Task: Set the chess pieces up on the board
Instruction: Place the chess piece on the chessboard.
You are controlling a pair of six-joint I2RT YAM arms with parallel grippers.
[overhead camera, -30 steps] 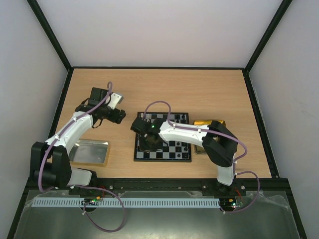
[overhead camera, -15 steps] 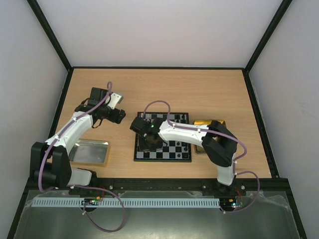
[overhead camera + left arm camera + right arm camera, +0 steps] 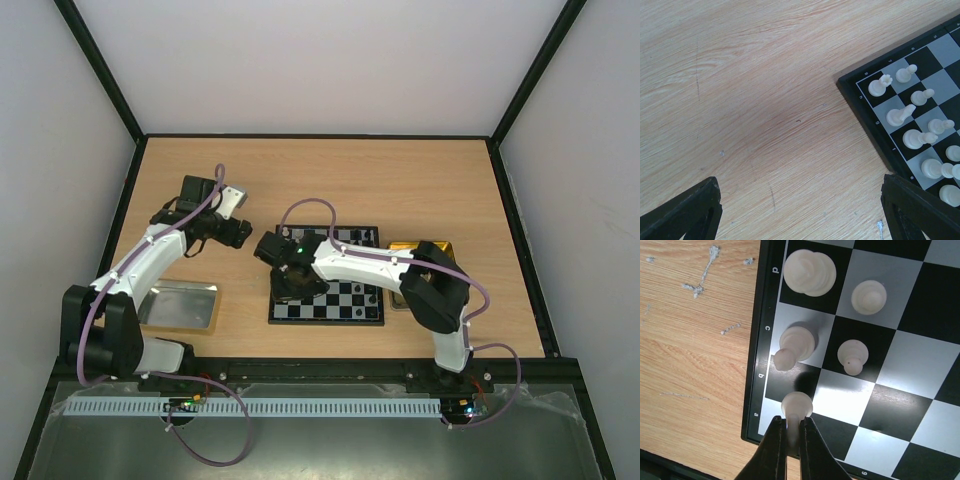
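The board (image 3: 345, 300) lies mid-table; its corner shows in the left wrist view (image 3: 875, 130) and right wrist view (image 3: 900, 390). My right gripper (image 3: 793, 432) is shut on a white chess piece (image 3: 796, 407), held just above the board's near-left corner squares; in the top view it hovers over the board's left part (image 3: 288, 280). Other white pieces (image 3: 809, 272) stand on neighbouring squares, several also in the left wrist view (image 3: 910, 137). My left gripper (image 3: 240, 233) is open and empty over bare table left of the board, its fingertips (image 3: 690, 210) wide apart.
A silver tray (image 3: 180, 305) lies at the near left. A gold tray (image 3: 420, 250) lies right of the board, partly hidden by the right arm. Black frame rails border the table.
My right gripper has moved a little left and towards the board's left edge with the white piece. The left arm has not moved.
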